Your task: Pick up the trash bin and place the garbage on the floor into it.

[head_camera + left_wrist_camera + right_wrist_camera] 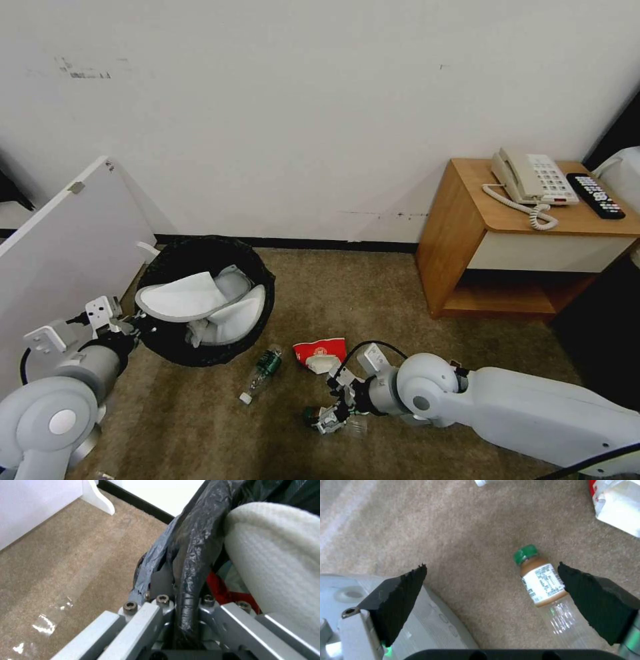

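The right tool point(491, 580) is spread wide, low over the floor point(453, 530), with the small bottle point(541, 585) by one pad; slide over to center it, then squeeze; farther off, the left tool point(186, 605) pinches the trash bin point(200, 253) rim.

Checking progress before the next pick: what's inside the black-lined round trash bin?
Two flat white slippers fill the black-lined round trash bin; something red shows beneath. Anything deeper is covered.
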